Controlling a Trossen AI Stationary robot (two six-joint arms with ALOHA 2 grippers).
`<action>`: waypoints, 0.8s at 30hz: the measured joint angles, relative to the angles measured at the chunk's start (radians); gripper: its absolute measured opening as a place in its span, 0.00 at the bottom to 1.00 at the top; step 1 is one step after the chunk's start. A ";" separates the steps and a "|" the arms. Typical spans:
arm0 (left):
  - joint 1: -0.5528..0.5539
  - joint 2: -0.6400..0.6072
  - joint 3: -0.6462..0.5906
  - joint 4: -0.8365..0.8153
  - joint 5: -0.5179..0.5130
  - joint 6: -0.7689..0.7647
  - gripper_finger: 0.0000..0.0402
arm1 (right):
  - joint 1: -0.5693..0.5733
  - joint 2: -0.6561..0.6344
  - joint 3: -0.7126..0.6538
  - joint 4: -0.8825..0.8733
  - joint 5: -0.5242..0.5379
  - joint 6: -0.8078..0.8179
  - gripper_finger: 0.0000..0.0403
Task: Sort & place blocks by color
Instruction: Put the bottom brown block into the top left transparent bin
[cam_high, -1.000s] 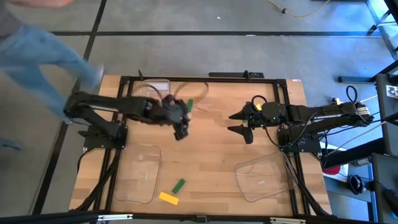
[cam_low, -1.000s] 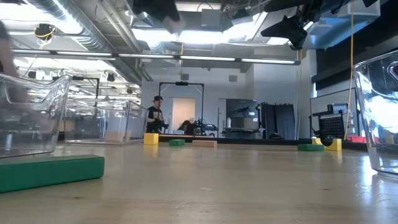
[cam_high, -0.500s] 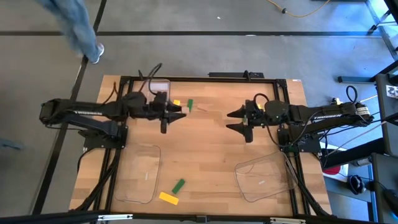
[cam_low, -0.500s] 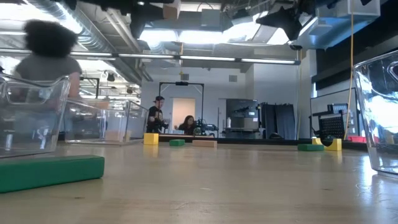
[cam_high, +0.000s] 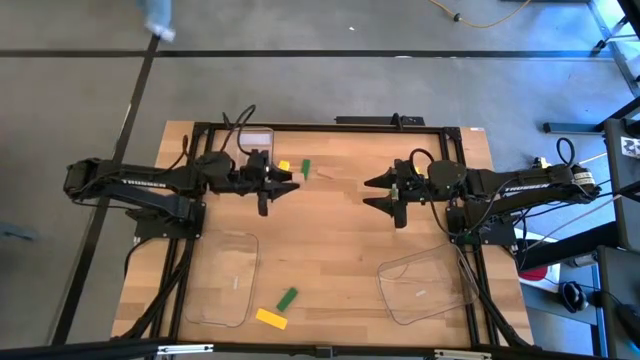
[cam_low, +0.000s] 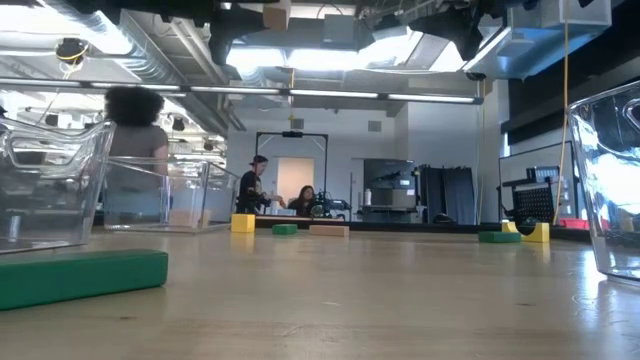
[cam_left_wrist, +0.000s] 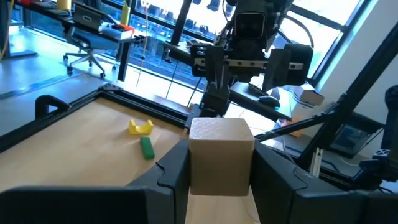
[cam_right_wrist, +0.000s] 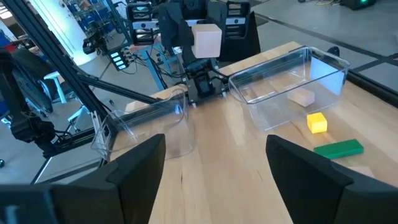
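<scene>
Since a second ago the left gripper (cam_high: 283, 183) has swung beside the far tray (cam_high: 250, 140), jaws clamping a tan block (cam_left_wrist: 220, 157); early release risks missing it; right gripper (cam_high: 378, 195) waits wide.

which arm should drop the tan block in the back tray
Left. The left gripper already holds the tan block and sits beside the back tray. The right gripper is open, empty and across the table.
</scene>
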 joint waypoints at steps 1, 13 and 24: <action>0.000 0.000 0.000 -0.001 -0.004 0.000 0.30 | 0.000 0.000 0.000 0.000 0.000 0.000 0.70; 0.071 0.022 0.142 -0.214 -0.122 0.008 0.30 | 0.000 0.000 0.000 -0.001 0.000 0.000 0.70; 0.576 0.266 0.648 -1.224 0.039 0.435 0.30 | 0.000 0.000 0.000 -0.003 0.000 0.007 0.70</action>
